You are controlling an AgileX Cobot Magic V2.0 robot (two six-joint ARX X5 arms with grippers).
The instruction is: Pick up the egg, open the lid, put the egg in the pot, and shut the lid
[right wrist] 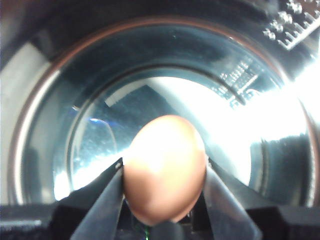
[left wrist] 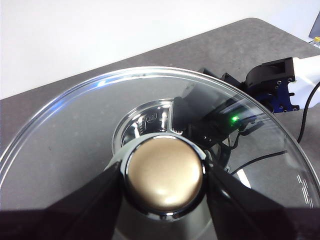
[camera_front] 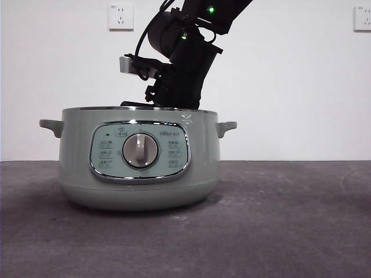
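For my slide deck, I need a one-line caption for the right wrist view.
Right end effector shut on the egg, held above the pot's shiny interior.

Control panel (camera_front: 139,152) on the pot (camera_front: 75,168): small icons and short printed labels flank the dial (camera_front: 139,150) in two columns; a short brand-like word sits at upper right of the panel. All too small and blurred to read. Pot's inner wall in right wrist view: embossed markings (right wrist: 240,75), illegible. No numbers or other text legible in any view.
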